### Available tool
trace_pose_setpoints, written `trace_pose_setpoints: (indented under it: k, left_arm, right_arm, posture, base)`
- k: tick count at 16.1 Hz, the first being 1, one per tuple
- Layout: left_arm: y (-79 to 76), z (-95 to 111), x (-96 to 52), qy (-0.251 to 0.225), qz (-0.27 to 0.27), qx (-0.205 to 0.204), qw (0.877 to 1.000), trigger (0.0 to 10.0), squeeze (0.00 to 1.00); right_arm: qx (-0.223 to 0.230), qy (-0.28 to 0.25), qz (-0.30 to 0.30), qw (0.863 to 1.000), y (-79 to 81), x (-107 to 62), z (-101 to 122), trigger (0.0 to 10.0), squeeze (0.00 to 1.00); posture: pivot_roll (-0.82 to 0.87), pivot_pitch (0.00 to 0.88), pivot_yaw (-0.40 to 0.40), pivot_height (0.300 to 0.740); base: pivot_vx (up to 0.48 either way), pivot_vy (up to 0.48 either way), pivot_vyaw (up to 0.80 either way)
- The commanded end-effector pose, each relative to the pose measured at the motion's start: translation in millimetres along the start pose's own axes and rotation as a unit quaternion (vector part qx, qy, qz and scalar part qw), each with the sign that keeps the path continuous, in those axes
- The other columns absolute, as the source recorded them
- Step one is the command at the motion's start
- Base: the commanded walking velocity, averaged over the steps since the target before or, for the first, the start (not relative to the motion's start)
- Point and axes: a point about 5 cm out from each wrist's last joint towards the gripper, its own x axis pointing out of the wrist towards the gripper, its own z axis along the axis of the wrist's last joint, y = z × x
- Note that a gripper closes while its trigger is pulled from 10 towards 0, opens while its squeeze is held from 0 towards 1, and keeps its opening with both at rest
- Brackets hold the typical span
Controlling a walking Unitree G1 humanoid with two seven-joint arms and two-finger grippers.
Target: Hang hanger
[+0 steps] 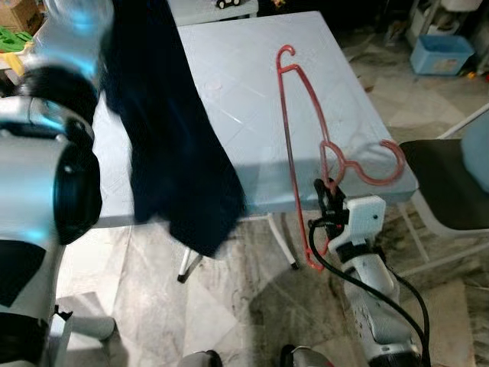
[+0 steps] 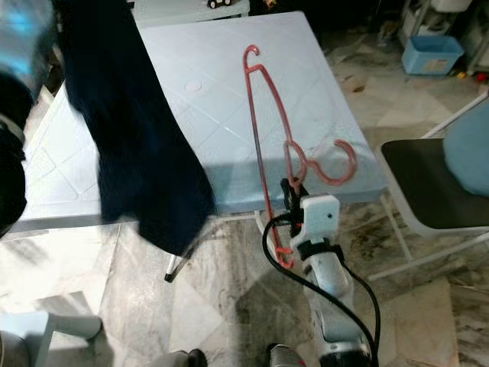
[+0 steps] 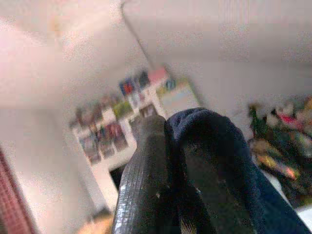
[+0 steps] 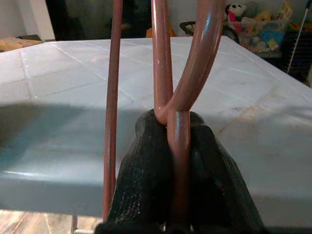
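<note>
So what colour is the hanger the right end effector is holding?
Red, a dull brick shade. The hanger shows best in the right wrist view, pinched in the right end effector.

Right tool (image 4: 178, 146) clamped on the red hanger (image 4: 179, 97), black fingers (image 4: 144, 180) pressed against either side of the rod just below where two rods join. A thinner rod of the same hanger just beside the fingers. Pale blue surface (image 4: 63, 122) behind, with blurred clutter at its far edge.
</note>
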Motion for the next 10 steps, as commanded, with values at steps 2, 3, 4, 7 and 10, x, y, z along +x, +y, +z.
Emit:
trace_pose_setpoints:
  k: [2, 3, 4, 7, 10]
  left_arm:
    - [-18.8, -19.0, -15.4, 0.005, -0.04, 0.013, 0.999, 10.0, 0.0]
    - [-48.5, -64.0, -54.9, 0.054, -0.1, 0.009, 0.993, 10.0, 0.0]
    - [-56.0, -79.5, -69.9, 0.08, -0.118, -0.002, 0.99, 10.0, 0.0]
    - [-75.3, -137.4, -142.4, 0.182, -0.162, -0.051, 0.968, 10.0, 1.0]
    - [-60.5, -174.9, -187.8, 0.281, -0.141, -0.059, 0.947, 10.0, 1.0]
  right_arm:
    - [-0.003, 0.032, -0.008, 0.999, -1.0, -7.9, -10.1, 10.0, 0.0]
    - [-0.002, 0.037, 0.002, 0.999, 2.6, -10.6, -10.8, 10.0, 0.0]
    - [-0.002, 0.039, 0.005, 0.999, 2.7, -11.1, -10.7, 10.0, 0.0]
    - [-0.009, 0.05, 0.025, 0.998, 0.1, -13.7, -10.8, 10.0, 0.0]
    - [-0.017, 0.06, 0.046, 0.997, -2.0, -14.0, -11.9, 10.0, 0.0]
  posture:
    - [-0.16, 0.209, 0.085, 0.74]
    - [-0.16, 0.217, 0.063, 0.74]
    - [-0.15, 0.217, 0.054, 0.74]
    - [-0.14, 0.22, 0.014, 0.74]
    - [-0.11, 0.209, -0.01, 0.74]
  base:
    - [0.0, 0.0, 0.0]
    - [0.0, 0.0, 0.0]
    - [0.0, 0.0, 0.0]
    - [0.0, 0.0, 0.0]
    - [0.0, 0.0, 0.0]
